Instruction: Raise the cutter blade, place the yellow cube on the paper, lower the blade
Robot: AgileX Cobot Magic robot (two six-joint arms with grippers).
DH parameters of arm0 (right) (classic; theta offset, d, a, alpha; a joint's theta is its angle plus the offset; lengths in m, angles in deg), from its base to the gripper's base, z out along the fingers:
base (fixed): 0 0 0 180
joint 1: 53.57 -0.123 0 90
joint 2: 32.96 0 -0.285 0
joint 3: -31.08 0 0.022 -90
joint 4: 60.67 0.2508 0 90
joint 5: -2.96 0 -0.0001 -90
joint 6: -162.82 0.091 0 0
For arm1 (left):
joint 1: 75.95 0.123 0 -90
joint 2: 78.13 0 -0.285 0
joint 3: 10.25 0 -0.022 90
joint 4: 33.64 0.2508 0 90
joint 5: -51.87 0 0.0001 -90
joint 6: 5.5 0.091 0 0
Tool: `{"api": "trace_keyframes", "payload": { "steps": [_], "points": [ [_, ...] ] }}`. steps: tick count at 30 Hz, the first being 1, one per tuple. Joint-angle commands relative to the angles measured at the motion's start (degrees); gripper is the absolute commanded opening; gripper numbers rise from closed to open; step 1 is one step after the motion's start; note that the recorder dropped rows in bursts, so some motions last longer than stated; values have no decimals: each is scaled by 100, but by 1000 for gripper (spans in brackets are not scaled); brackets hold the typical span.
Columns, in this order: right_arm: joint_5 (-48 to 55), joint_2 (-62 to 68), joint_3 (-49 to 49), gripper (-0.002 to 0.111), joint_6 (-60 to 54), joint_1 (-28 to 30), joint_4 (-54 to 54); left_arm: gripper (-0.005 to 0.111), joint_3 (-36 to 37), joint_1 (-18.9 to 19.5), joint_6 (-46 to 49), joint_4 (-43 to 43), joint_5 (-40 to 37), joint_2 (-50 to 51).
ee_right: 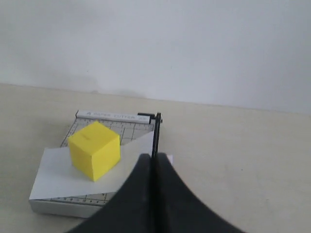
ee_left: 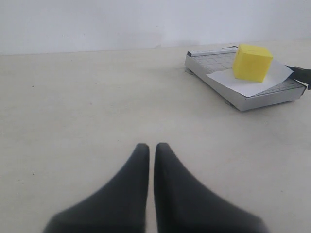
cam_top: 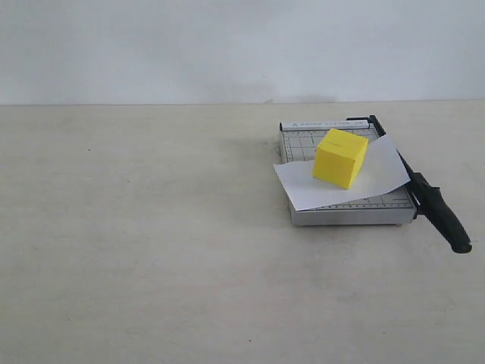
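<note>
Squarely on the grey gridded trimmer base (cam_top: 348, 216) lies the paper (cam_top: 318, 189), skewed so that one corner overhangs the base's left edge and the opposite corner reaches the blade side. The yellow cube (cam_top: 341, 158) sits on that sheet, resting flat, turned at an angle to the grid lines and well inside the base's outline. The cutter blade (cam_top: 432, 205) is down, lying along the right edge of the base, its thick black end jutting past the front corner over the desk (cam_top: 151, 250).

The desk is a pale, matt beige surface with faint specks, and the trimmer stands at its right rear part. Behind it rises a plain white wall (cam_top: 227, 45).

The left hand (ee_left: 148, 145) hangs low over bare desk, well apart from the trimmer, pressed together with only a thin slit showing and gripping nothing. The right hand (ee_right: 154, 158) is likewise pressed together and empty, hovering near the blade side of the base.
</note>
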Motion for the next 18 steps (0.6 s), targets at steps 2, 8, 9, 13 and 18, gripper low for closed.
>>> {"api": "trace_keyframes", "payload": {
  "steps": [2,8,9,13,18],
  "points": [
    [-252,-1366,578,0,55,-4,97,5,-5,8,-2,0,88,-9],
    [-195,-2066,637,0,492,-4,97,5,-5,8,-2,0,88,-9],
    [-225,-2114,637,0,522,-4,97,5,-5,8,-2,0,88,-9],
    [-238,-2126,637,0,532,-4,97,5,-5,8,-2,0,88,-9],
    [-238,-2126,637,0,548,-4,97,5,-5,8,-2,0,88,-9]
  ]
}}
